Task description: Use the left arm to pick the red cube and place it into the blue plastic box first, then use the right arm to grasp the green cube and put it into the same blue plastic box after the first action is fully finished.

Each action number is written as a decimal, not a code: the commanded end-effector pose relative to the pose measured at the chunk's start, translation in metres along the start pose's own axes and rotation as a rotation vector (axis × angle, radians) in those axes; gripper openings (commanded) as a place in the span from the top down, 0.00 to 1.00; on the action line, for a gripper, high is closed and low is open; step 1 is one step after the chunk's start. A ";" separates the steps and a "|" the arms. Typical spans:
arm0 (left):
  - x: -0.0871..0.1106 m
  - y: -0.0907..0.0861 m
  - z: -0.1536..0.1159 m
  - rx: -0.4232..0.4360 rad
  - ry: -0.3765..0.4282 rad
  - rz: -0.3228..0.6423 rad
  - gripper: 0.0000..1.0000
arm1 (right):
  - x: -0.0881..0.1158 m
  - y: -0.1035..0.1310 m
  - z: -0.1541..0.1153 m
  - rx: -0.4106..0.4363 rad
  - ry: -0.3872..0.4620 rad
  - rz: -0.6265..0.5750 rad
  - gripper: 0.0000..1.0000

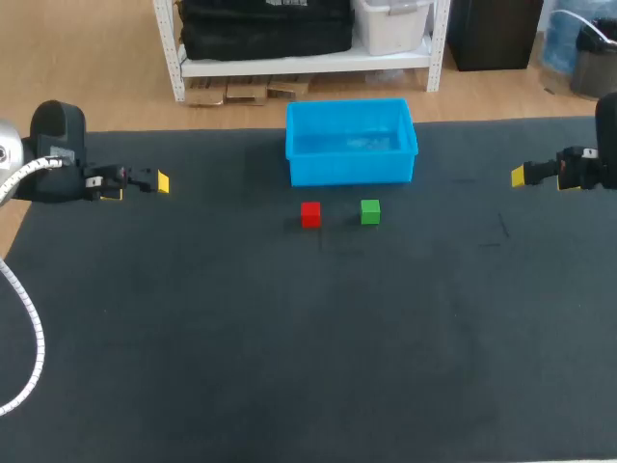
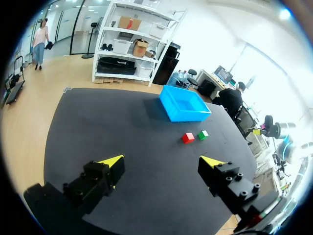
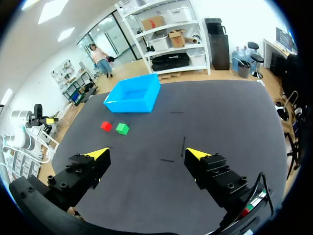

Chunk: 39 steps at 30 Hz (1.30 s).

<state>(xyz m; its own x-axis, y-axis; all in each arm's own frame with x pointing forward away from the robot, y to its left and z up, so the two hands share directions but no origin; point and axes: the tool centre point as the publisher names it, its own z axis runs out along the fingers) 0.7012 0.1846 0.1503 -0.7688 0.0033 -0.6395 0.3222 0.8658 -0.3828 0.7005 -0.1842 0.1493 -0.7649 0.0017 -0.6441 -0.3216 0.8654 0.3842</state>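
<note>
Black table [image 1: 289, 338]: red cube [image 1: 310, 214] beside green cube [image 1: 370, 212].

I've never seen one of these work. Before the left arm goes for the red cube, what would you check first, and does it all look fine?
1. Left gripper open and empty: ok.
2. Red cube sits alone on the table, with a gap between it and the green cube: ok.
3. Nothing lies on the table between the left gripper and the red cube: ok.
4. Blue box open on top, nothing seen inside: ok.
5. Right gripper open, empty, off at its own side, clear of the cubes: ok.
6. No person reaching over the table: ok.
</note>
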 end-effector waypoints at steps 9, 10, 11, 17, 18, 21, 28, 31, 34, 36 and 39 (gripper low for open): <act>0.000 0.000 0.000 0.001 -0.001 0.000 0.00 | 0.000 -0.001 0.000 -0.002 0.002 -0.001 0.00; 0.000 0.000 0.000 0.001 -0.001 0.000 0.00 | 0.000 -0.001 0.000 -0.002 0.002 -0.001 0.00; 0.000 0.000 0.000 0.001 -0.001 0.000 0.00 | 0.000 -0.001 0.000 -0.002 0.002 -0.001 0.00; 0.001 -0.005 0.013 0.001 0.110 0.010 0.00 | 0.000 -0.001 0.000 -0.002 0.002 -0.001 0.00; 0.002 -0.005 0.017 -0.008 0.139 -0.019 0.00 | 0.000 -0.001 0.000 -0.002 0.002 -0.001 0.00; 0.001 -0.008 0.025 -0.069 0.189 -0.015 0.00 | 0.000 -0.001 0.000 -0.002 0.002 -0.001 0.00; -0.003 -0.027 0.045 -0.167 0.302 -0.041 0.00 | 0.000 -0.001 0.000 -0.002 0.002 -0.001 0.00; -0.003 -0.036 0.057 -0.199 0.327 -0.056 0.00 | 0.000 -0.001 0.000 -0.002 0.002 -0.001 0.00; 0.000 -0.043 0.067 -0.251 0.327 -0.047 0.00 | 0.000 -0.001 0.000 -0.002 0.002 -0.001 0.00; 0.002 -0.047 0.071 -0.251 0.334 -0.063 0.00 | 0.000 -0.001 0.000 -0.002 0.002 -0.001 0.00; 0.003 -0.048 0.078 -0.272 0.339 -0.066 0.00 | 0.000 -0.001 0.000 -0.002 0.002 -0.001 0.00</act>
<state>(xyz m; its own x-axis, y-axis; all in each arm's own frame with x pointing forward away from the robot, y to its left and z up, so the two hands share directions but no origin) 0.7172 0.1121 0.1182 -0.9179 0.0565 -0.3927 0.1969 0.9242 -0.3272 0.7006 -0.1840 0.1493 -0.7649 0.0017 -0.6441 -0.3216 0.8655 0.3842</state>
